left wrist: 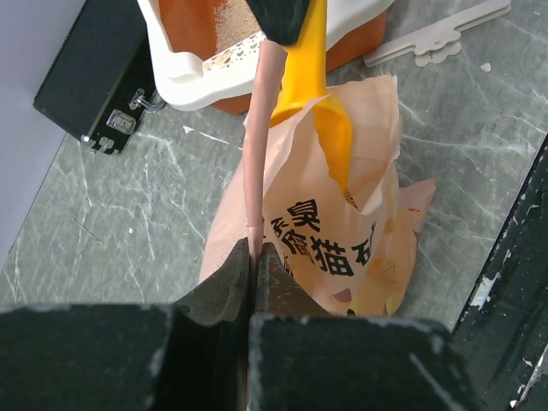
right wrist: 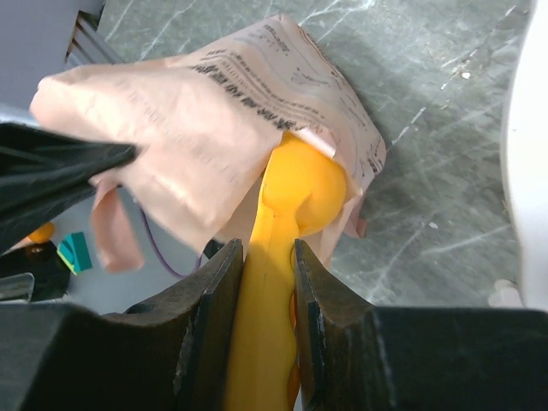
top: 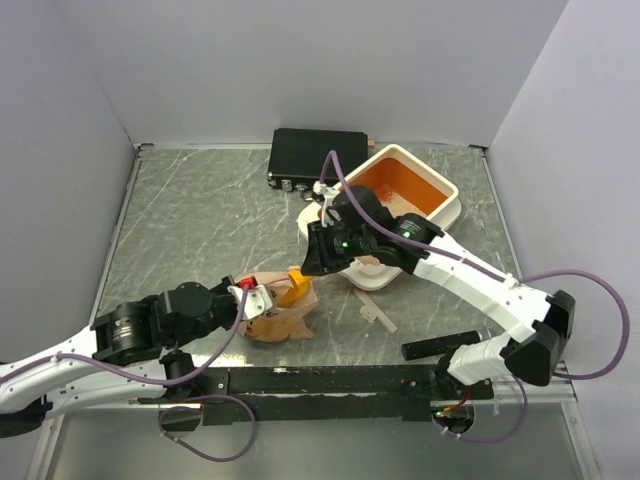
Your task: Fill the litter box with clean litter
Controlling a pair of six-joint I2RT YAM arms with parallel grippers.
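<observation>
Your left gripper (left wrist: 254,257) is pinched shut on the paper bag (left wrist: 342,214) at its rim; hold that mouth open. Your right gripper (right wrist: 264,257) clamps the scoop (right wrist: 295,188) by its handle, bowl in the bag. Dig deep and lift level toward the litter box (top: 450,207) beyond, thinly sprinkled with clean litter (left wrist: 233,30).
</observation>
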